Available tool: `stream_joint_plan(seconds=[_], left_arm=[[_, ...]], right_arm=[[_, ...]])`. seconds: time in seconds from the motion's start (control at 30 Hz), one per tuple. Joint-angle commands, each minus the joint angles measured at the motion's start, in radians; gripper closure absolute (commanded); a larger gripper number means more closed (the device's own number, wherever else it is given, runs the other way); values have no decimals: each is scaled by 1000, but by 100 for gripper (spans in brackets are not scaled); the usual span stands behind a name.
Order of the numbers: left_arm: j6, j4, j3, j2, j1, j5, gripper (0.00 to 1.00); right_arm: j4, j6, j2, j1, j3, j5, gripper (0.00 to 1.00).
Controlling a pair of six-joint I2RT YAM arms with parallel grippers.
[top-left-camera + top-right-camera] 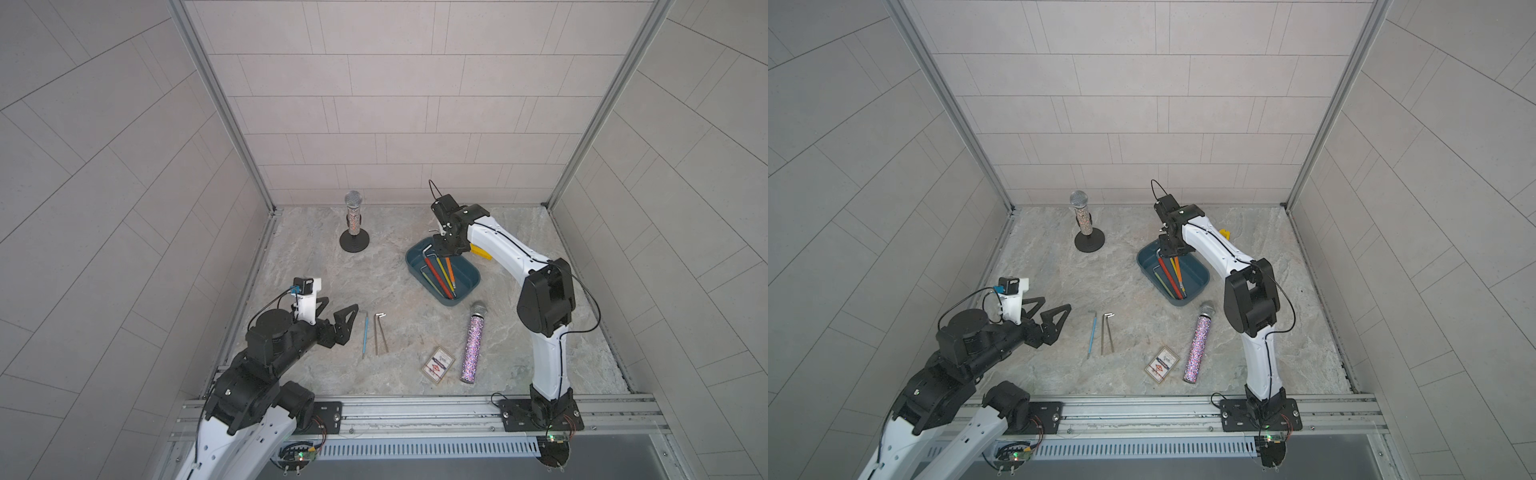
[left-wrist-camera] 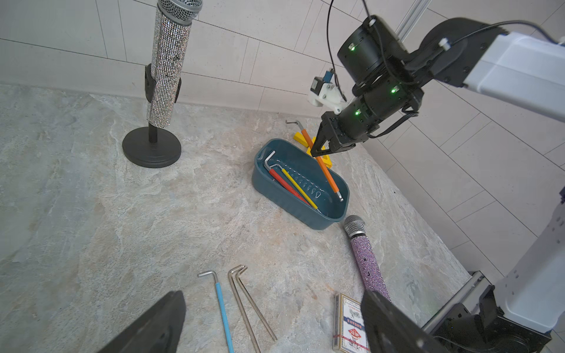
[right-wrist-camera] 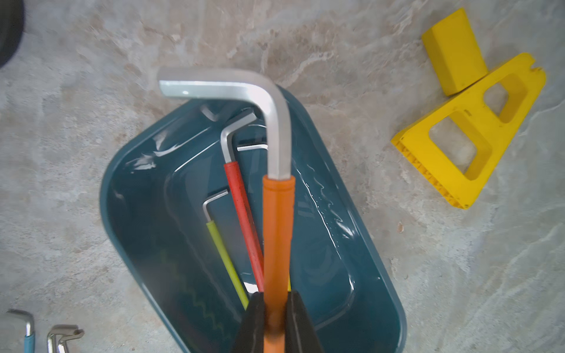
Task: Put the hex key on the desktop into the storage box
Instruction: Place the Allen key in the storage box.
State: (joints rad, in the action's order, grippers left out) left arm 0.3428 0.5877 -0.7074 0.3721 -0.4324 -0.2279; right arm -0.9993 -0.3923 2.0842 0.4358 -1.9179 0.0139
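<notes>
The dark teal storage box [image 1: 465,291] [image 2: 275,189] stands on the marbled desktop [image 1: 311,270], right of centre. My right gripper [image 1: 444,249] [image 3: 276,318] hangs over the box's far end, shut on an orange-sleeved hex key [image 3: 276,238] [image 2: 327,174]. That key slants down into the box, bent end raised. A red-sleeved key [image 3: 244,214] and a yellow-sleeved key [image 3: 226,259] lie inside. On the desktop at front left lie a blue-sleeved hex key [image 1: 366,334] [image 2: 221,308] and two bare metal ones [image 1: 380,332] [image 2: 244,305]. My left gripper [image 1: 343,305] [image 2: 272,295] hovers open just left of them, holding nothing.
A glittery microphone [image 1: 353,220] stands upright on a round black base at the back left. A purple glitter microphone [image 1: 471,345] and a pack of cards [image 1: 437,363] lie in front of the box. A yellow triangular frame [image 3: 470,131] sits behind the box.
</notes>
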Motion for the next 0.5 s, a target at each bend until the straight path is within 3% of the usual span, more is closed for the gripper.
stream_joint_plan(seconds=[0.0, 0.47], left_arm=[[-2, -26, 8, 4, 3, -4, 3], [-2, -29, 9, 4, 6, -4, 3]], right_arm=[[-22, 13, 18, 1, -12, 31, 100], [-73, 102, 131, -3, -28, 2, 100]])
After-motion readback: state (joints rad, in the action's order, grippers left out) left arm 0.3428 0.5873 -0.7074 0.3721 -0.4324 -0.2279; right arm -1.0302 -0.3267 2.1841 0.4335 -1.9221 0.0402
